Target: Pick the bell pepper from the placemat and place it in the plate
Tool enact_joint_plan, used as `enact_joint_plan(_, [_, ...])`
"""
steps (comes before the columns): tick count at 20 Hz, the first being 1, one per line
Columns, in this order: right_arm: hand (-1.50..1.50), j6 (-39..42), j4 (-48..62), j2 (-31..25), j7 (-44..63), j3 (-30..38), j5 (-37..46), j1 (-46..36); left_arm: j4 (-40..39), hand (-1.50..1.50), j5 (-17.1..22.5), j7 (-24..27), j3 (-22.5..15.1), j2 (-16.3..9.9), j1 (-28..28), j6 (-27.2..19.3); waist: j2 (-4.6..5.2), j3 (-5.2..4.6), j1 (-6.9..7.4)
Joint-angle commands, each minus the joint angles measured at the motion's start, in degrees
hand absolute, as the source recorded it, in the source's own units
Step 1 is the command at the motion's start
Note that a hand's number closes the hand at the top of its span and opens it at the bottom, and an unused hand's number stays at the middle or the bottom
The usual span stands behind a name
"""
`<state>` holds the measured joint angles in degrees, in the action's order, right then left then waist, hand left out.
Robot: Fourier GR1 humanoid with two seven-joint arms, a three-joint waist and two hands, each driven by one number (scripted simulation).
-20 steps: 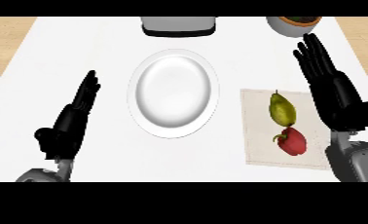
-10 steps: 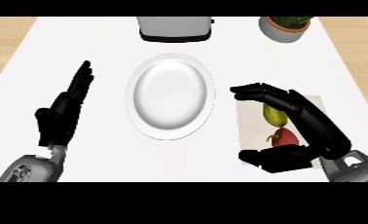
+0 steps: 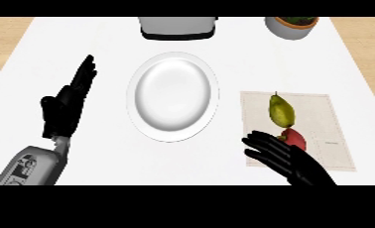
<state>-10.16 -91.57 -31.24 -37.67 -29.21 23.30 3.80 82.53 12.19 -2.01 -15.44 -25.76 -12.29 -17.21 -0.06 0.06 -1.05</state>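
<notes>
A white round plate [image 3: 173, 96] sits at the centre of the white table [image 3: 88, 38], holding nothing. At about 4 o'clock from it, a pale placemat [image 3: 322, 123] carries two pieces of produce: a yellow-green pear [image 3: 281, 111] standing toward 12 o'clock, and directly at its 6 o'clock, touching or nearly so, the red bell pepper [image 3: 294, 138], which remains on the mat. The robot's right hand [image 3: 289, 160] enters from the lower edge at 5 o'clock, fingers spread apart and extended toward 10 o'clock, its fingertips reaching the mat's near corner and the palm partly covering the pepper's lower side; the fingers are not curled around anything, and whether they touch the pepper cannot be told. The left hand [image 3: 70, 104] shows at 9 o'clock of the plate, well apart from it, fingers straight and together, pointing toward 12 o'clock, at rest with nothing in it. At the table's far edge, a grey-and-black appliance [image 3: 178, 27] stands at 12 o'clock from the plate, and a grey pot with greenery [image 3: 291, 26] sits at 2 o'clock.
</notes>
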Motion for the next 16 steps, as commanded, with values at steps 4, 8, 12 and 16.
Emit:
enact_joint_plan(4, [-1.50, -5.2, -9.1, -8.1, -10.4, 9.5, -1.9, 8.0, -1.2, 0.00, -2.0, 0.2, 0.0, 2.0, -0.2, 0.6, -0.11, -0.07, 0.06])
enact_joint_plan(8, [-1.50, -4.9, -18.0, -14.9, 3.7, 11.8, 6.6, 13.3, -2.0, 0.00, -0.6, -0.9, 2.4, 0.4, -1.6, 2.5, -0.27, -0.23, -0.71])
enact_joint_plan(12, [-1.50, -0.2, -22.8, -20.3, 15.4, 13.6, 13.4, 14.7, -3.7, 0.00, -1.3, -0.5, 1.9, 2.1, -2.3, 2.1, -0.19, -0.30, -0.87])
enact_joint_plan(16, [-1.50, 7.6, -31.5, -22.7, 26.4, 14.8, 15.7, 14.9, -1.2, 0.00, -2.2, -1.8, 1.6, 1.8, -2.2, 2.9, -0.19, -0.19, 0.29])
